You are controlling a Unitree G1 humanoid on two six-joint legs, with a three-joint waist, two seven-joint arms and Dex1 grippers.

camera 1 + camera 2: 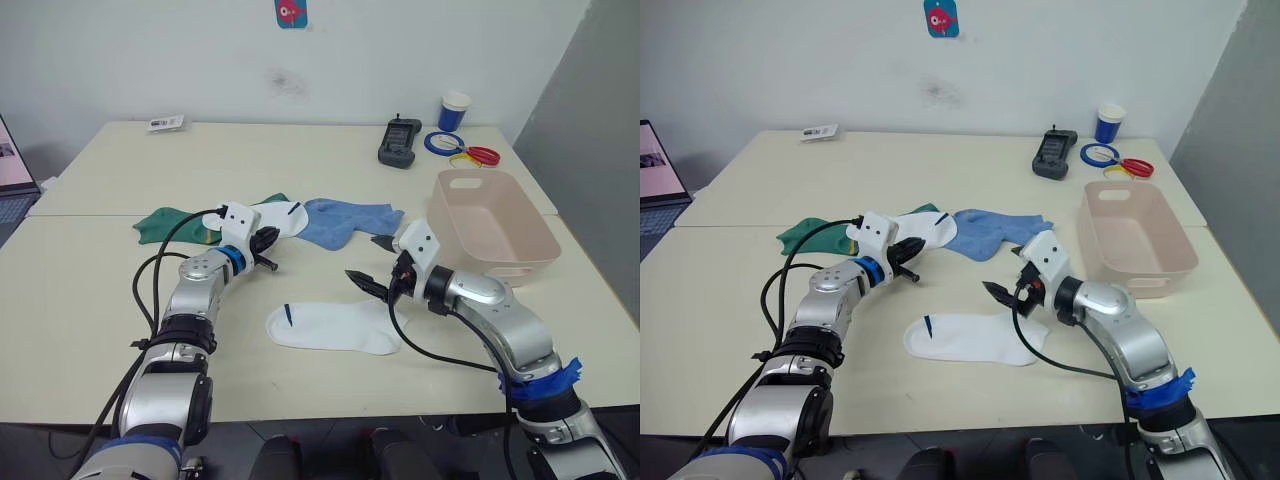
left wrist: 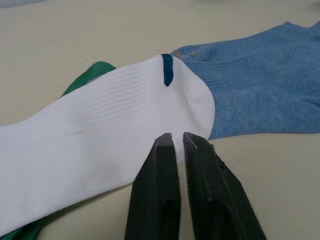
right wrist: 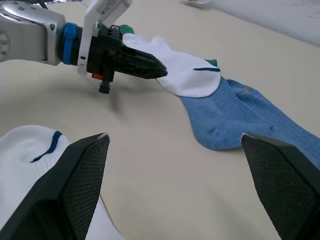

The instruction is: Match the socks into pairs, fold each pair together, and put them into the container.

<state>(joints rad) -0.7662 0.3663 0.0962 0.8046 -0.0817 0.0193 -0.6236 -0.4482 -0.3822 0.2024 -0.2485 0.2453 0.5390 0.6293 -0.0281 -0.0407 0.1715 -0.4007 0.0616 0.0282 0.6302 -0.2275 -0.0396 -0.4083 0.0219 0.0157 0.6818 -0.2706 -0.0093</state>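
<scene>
One white sock (image 1: pixel 335 328) with a dark mark lies flat near the table's front, just below my right gripper (image 1: pixel 368 258), which hovers wide open and empty. Toward the table's middle, a second white sock (image 2: pixel 100 125) lies across a dark green sock (image 1: pixel 165 222), and a light blue sock (image 1: pixel 345 222) touches it on the right. My left gripper (image 2: pixel 174 137) is shut, its tips resting at the near edge of that second white sock. The pink-beige container (image 1: pixel 495 228) stands empty at the right, beyond the right gripper.
At the back right stand a blue-and-white cup (image 1: pixel 454 110), a black handheld device (image 1: pixel 399 142), and tape rings with red scissors (image 1: pixel 465 152). A small packet (image 1: pixel 165 123) lies at the back left. A laptop (image 1: pixel 10 170) sits past the left edge.
</scene>
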